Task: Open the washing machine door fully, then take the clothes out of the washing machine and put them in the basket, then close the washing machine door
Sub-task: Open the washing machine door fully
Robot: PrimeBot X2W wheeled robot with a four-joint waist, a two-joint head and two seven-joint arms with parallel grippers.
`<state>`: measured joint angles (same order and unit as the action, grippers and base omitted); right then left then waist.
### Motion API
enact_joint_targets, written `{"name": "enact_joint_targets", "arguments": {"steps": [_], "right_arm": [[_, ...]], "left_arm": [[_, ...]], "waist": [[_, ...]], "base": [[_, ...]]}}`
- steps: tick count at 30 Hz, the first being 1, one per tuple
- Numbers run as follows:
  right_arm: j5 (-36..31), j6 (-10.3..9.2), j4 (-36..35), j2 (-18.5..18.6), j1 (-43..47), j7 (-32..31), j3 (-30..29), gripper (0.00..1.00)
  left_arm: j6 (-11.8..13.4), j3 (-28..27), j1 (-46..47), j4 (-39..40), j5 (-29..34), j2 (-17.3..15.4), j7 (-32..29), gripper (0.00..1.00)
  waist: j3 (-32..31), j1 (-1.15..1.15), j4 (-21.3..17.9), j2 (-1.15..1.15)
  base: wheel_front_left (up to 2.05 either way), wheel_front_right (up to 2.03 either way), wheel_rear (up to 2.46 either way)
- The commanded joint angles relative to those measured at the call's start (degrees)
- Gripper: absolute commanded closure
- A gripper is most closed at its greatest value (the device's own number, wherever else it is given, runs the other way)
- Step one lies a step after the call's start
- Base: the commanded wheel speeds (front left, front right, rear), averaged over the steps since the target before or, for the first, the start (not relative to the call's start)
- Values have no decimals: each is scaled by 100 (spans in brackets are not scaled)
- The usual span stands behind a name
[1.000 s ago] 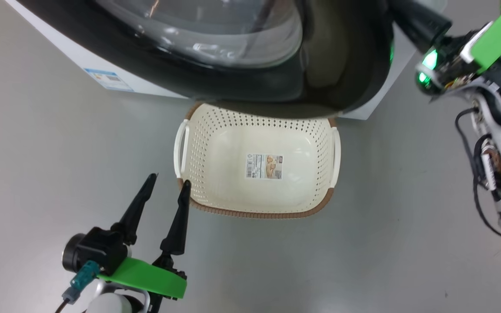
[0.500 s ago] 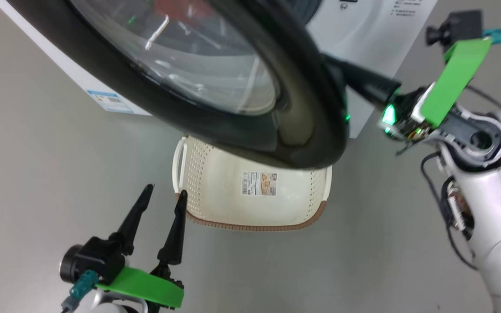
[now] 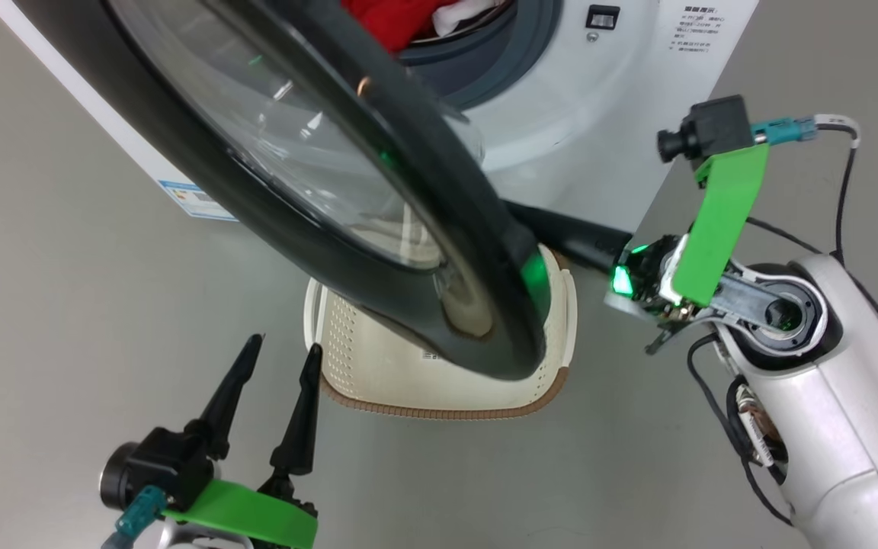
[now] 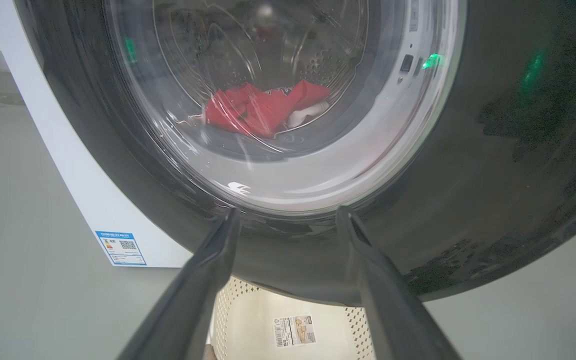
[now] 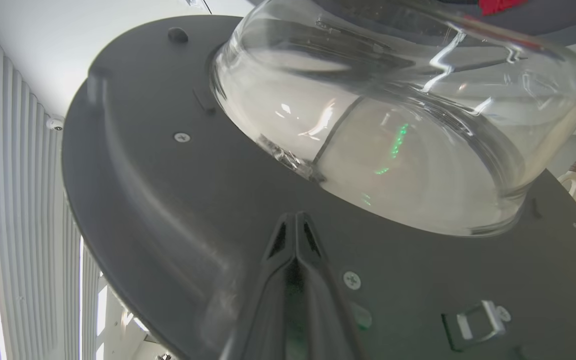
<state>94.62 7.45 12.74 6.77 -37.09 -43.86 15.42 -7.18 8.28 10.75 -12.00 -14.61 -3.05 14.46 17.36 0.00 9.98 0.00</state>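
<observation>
The washing machine door (image 3: 317, 252) stands partly open, its black rim hanging over the basket (image 3: 439, 410). My right gripper (image 5: 295, 218) is shut, its tips pressed against the door's grey inner face beside the glass bowl (image 5: 398, 130); its dark fingers (image 3: 570, 233) reach in behind the rim. The clothes lie in the washing machine (image 3: 599, 99), red (image 3: 378, 19) with a bit of white (image 3: 463, 12), and show through the glass in the left wrist view as red cloth (image 4: 263, 107). My left gripper (image 3: 285, 345) is open and empty, low beside the basket's left corner.
Grey floor lies all around. A blue sticker (image 3: 199, 200) marks the machine's lower front. The door covers most of the basket's opening (image 4: 248, 320). My right forearm (image 3: 828, 427) stands to the right of the basket. Ceiling and curtains show in the right wrist view.
The door has swung further open, leftward and over the basket, with my shut right gripper following behind it. The drum opening and the red clothes have come into sight. The left gripper has barely moved.
</observation>
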Motion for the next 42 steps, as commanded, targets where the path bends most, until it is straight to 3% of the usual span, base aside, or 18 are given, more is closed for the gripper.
{"name": "enact_joint_targets", "arguments": {"steps": [1, 19, 22, 23, 25, 27, 42], "right_arm": [[-90, 3, -226, -155, 119, -69, 110, 100], [-394, 3, -372, -219, 269, 8, 120, 97], [-502, 3, -347, -198, 299, 125, 89, 61], [-543, 3, -335, -186, 318, 172, 81, 44], [-601, 3, -321, -160, 368, 244, 77, 27], [-661, 3, -303, -128, 432, 344, 63, 0], [-927, 3, -167, 138, 1027, 1153, 61, 0]], "left_arm": [[-31, -215, -38, 153, 53, -91, 54, 0], [-31, -309, 12, 215, 17, -51, 54, 0], [-31, -325, 8, 214, 11, -49, 54, 0], [-31, -331, 4, 213, 9, -49, 54, 0], [-31, -346, -1, 213, 6, -48, 54, 0], [-31, -352, -3, 215, 3, -49, 54, 0], [-31, -482, -10, 202, -47, -77, 54, 0]], "waist": [[-3, 0, 7, 0], [57, 0, 18, 0], [37, 0, -2, 0], [29, 0, -11, 0], [22, 0, -30, 0], [24, 0, -46, 0], [0, 0, -256, 0]], "base": [[0, 0, 0], [0, 0, 0], [0, 0, 0], [0, 0, 0], [0, 0, 0], [0, 0, 0], [0, 0, 0]]}}
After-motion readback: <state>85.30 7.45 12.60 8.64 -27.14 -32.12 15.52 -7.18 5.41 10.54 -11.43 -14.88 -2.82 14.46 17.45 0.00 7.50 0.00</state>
